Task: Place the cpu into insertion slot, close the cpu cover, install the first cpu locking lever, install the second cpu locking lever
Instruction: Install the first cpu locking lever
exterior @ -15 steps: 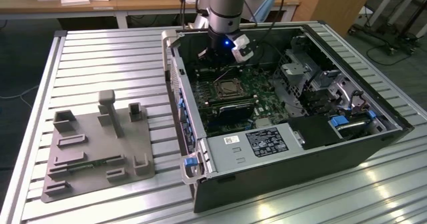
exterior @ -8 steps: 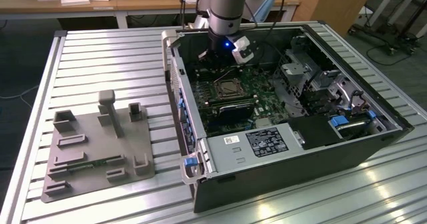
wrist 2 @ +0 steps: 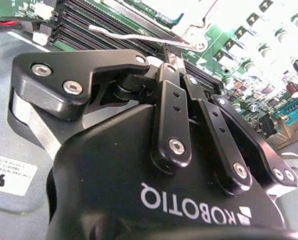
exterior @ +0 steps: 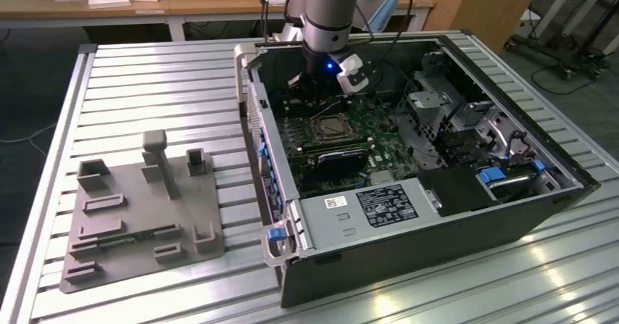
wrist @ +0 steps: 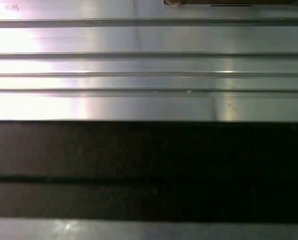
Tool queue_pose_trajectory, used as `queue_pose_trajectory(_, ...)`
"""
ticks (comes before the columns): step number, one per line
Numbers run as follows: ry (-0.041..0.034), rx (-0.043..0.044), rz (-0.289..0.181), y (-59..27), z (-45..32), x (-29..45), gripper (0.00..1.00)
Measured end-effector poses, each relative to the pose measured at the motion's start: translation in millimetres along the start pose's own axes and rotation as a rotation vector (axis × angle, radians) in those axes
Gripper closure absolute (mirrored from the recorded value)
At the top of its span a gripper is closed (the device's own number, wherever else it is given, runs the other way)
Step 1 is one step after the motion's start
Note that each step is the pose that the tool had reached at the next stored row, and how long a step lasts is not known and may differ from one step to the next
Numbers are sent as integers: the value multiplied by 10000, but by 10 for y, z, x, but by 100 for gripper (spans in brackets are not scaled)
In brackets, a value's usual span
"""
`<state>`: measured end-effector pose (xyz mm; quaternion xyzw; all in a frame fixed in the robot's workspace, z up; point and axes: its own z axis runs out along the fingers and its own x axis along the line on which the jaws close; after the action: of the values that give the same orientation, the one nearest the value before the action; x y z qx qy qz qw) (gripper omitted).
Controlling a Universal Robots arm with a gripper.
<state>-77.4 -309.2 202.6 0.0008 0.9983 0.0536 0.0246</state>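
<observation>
exterior view: gripper [exterior: 327, 90] hangs inside open computer case [exterior: 406, 259] on bench [exterior: 145, 85], near insertion slot [exterior: 312, 130] where cpu [exterior: 335, 127] looks seated; case walls hem the arm | second wrist view: fingers [wrist 2: 168, 70] clenched, empty, one blunt tip suited to pressing, just beside silver locking lever [wrist 2: 134, 35]; memory slots [wrist 2: 89, 20] crowd alongside | first wrist view: bench slats, dark case wall [wrist: 149, 165]

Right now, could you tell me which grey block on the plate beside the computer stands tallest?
The capped post near the middle of the plate, towards its far edge; every other block there sits much lower.
</observation>
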Motion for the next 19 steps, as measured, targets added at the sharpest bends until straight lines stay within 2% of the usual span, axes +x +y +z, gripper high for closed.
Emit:
queue_pose_trajectory(2, 0, 36, 0, -5, 1, 0, 90)
queue_pose_trajectory(7, 29, 315, -12, -13, -7, 2, 90)
queue_pose_trajectory(13, 22, 279, -11, -9, 0, 0, 90)
queue_pose_trajectory(19, 22, 281, -12, -1, -74, -4, 90)
